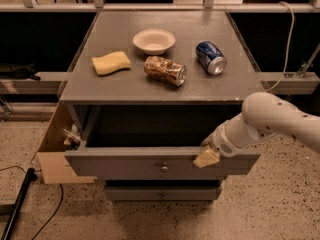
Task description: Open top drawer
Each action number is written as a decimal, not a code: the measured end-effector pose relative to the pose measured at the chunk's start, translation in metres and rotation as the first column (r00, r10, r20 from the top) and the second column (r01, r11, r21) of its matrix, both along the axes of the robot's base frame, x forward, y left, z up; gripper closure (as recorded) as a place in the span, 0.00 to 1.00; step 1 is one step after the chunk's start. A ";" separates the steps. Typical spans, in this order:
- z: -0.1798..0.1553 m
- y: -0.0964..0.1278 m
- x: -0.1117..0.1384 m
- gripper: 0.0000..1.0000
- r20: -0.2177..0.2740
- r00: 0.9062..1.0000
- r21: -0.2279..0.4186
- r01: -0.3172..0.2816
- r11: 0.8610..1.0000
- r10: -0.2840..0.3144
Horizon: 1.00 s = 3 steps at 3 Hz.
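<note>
The top drawer (125, 165) is a wide grey drawer with a small round metal knob (164, 168) at its centre. It stands pulled out from the grey cabinet, its dark inside showing. My gripper (206, 157) hangs at the end of the white arm (270, 121), at the top edge of the drawer front, right of the knob. A narrower grey drawer (162, 193) with a like knob sits below, pushed in.
On the cabinet top (100, 86) lie a yellow sponge (111, 63), a white bowl (154, 40), a crumpled drink can (165, 70) and a blue soda can (210, 57). A cardboard box (55, 154) stands at the cabinet's left. A black cable lies on the speckled floor at left.
</note>
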State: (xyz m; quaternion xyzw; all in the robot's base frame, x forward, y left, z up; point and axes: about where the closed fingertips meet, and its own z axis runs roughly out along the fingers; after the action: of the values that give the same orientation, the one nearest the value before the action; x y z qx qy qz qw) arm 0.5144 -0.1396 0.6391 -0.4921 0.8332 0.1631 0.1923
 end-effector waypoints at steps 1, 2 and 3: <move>-0.001 -0.002 -0.006 0.88 -0.005 1.000 0.003 0.007 1.000 -0.007; -0.001 -0.004 -0.012 1.00 -0.010 1.000 0.004 0.014 1.000 -0.014; -0.001 -0.004 -0.012 0.89 -0.010 1.000 0.004 0.014 1.000 -0.014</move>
State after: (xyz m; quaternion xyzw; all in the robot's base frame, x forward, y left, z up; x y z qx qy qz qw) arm 0.5023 -0.1436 0.6381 -0.4850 0.8372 0.1662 0.1903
